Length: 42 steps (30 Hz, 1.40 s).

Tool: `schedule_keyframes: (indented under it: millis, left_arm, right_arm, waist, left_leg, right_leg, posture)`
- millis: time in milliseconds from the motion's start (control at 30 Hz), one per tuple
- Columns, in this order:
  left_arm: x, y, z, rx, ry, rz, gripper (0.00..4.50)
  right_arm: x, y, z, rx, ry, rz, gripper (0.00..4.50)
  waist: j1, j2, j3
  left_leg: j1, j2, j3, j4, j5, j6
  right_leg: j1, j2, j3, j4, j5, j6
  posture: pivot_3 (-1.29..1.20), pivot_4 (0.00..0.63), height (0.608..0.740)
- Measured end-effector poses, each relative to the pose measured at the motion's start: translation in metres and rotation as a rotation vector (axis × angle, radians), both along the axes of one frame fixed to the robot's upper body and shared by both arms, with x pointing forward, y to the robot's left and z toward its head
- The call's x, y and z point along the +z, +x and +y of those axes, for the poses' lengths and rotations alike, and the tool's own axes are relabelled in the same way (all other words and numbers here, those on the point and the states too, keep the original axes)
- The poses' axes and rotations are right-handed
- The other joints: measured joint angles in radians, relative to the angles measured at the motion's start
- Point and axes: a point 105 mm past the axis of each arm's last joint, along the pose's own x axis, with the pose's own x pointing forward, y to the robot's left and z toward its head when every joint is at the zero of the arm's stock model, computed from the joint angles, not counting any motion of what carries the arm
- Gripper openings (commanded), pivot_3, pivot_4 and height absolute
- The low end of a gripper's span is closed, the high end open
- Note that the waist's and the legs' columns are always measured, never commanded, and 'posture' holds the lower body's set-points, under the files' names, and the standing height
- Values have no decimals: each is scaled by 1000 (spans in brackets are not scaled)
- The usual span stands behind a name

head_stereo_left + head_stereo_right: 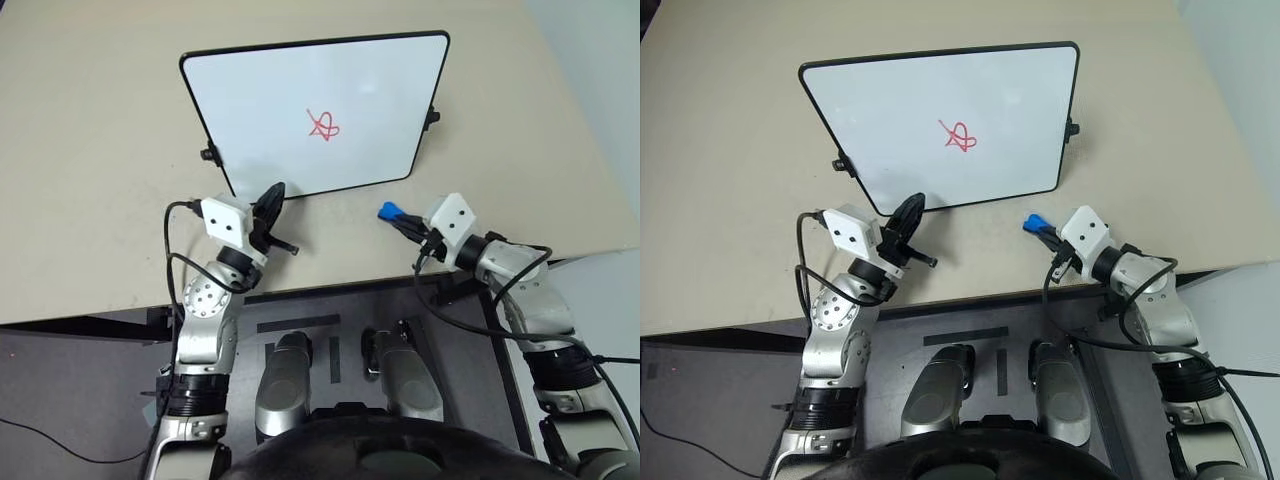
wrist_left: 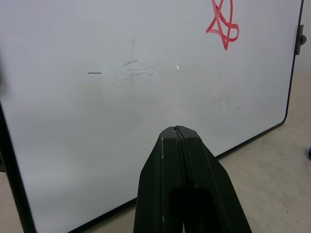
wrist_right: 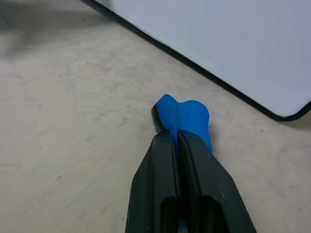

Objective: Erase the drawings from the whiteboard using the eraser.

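Observation:
The whiteboard (image 1: 300, 90) lies on the tan table, its black frame turned slightly. The drawings (image 1: 323, 125), a small red looping scribble, sit near the board's middle and also show in the left wrist view as drawings (image 2: 222, 24). My right gripper (image 3: 175, 138) is shut on the blue eraser (image 3: 183, 115), just off the board's near right corner; the same eraser (image 1: 389, 211) shows from above on the table. My left gripper (image 2: 177, 133) is shut on nothing and hovers at the board's near edge, at its left part.
The tan table (image 1: 90, 200) has free room to the left and right of the board. Its near edge (image 1: 330, 285) runs just behind both wrists. Small black knobs (image 1: 432, 116) stick out from the board's sides. Faint grey marks (image 2: 131, 73) remain on the board.

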Motion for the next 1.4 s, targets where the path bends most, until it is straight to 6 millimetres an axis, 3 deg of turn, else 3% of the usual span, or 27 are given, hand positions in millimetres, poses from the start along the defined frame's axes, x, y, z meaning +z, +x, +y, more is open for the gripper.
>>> schedule_keyframes:
  millis: [167,300,567,767,967,1200,1400]
  left_arm:
    - [3,3,-3,-8,-5,-11,0]
    - [4,6,-5,-12,-8,-18,0]
    - [4,8,-4,-1,-15,-31,0]
    - [-1,5,1,33,-20,-20,0]
    - [0,3,3,49,-7,-28,0]
    - [0,3,3,50,-4,-29,0]
    - [1,3,3,49,-4,-32,0]
  right_arm:
    - [59,3,37,196,-36,-295,22]
    - [83,9,65,346,-140,-525,22]
    - [78,46,78,430,-317,-766,22]
    - [77,61,81,445,-373,-891,22]
    - [77,67,85,426,-376,-979,22]
    - [106,69,91,384,-326,-1111,22]
    - [104,69,91,382,-316,-1106,22]
  waist:
    - [-5,0,0]
    - [-5,0,0]
    - [1,1,0]
    - [-2,1,0]
    - [-5,1,1]
    - [-7,2,1]
    - [-7,2,1]
  left_leg:
    - [0,0,0,0,0,0]
    - [0,0,-1,-1,-1,0]
    - [-1,1,-1,-1,-3,1]
    - [-1,1,-1,-1,-3,0]
    - [-1,1,-1,-1,-3,0]
    - [-1,2,-1,0,-3,0]
    - [-2,2,-1,-1,-5,0]
  right_leg:
    - [-1,0,0,1,2,-3]
    - [-2,0,0,0,5,-8]
    - [-5,-2,0,0,6,-9]
    - [-6,-2,0,2,7,-11]
    - [-8,-2,0,2,12,-13]
    - [-10,-2,0,1,15,-14]
    - [-10,-2,0,-2,14,-13]
  posture:
    - [0,150,740]
    - [0,150,740]
    - [0,150,740]
    - [0,150,740]
    - [0,150,740]
    - [0,150,740]
    - [0,150,740]
